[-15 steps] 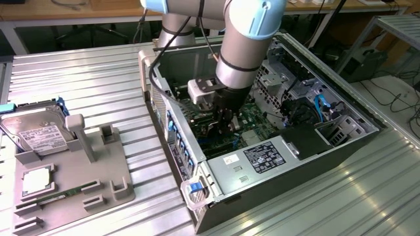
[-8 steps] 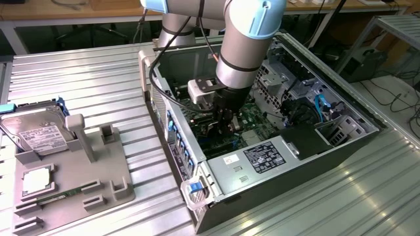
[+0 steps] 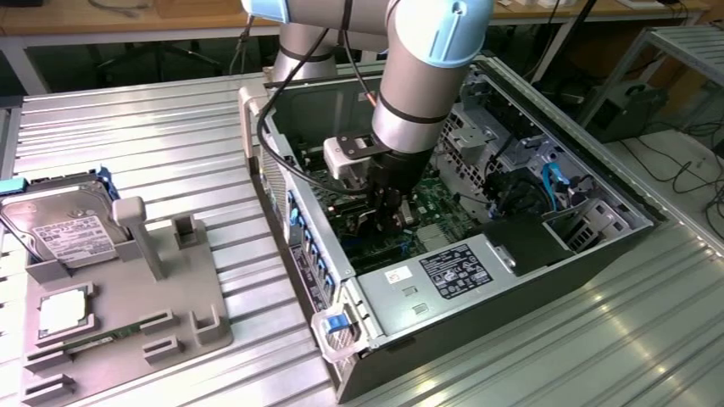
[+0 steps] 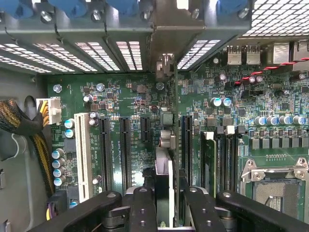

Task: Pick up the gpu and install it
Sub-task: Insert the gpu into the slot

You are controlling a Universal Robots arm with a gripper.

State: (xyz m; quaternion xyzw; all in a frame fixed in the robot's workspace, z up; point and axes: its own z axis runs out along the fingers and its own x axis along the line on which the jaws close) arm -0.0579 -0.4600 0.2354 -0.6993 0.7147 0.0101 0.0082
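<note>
Arm is down inside the open PC case (image 3: pixel 588 212), gripper (image 3: pixel 391 210) just above the motherboard (image 4: pixel 135 92). Fingers (image 4: pixel 142 208) are clamped on the gpu (image 4: pixel 164 183), which is held edge-on between them, thin card standing upright, reaching from the pads toward the board. Card sits in line with the expansion slots (image 4: pixel 124 145), its metal bracket end toward the rear slot covers (image 4: pixel 91 53). On the exterior view's left, the grey parts tray (image 3: pixel 136 331) carries the hard drive (image 3: pixel 63 225).

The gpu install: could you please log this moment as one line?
gripper: shut on gpu | gpu: edge-on above motherboard slots | site: inside case
</note>
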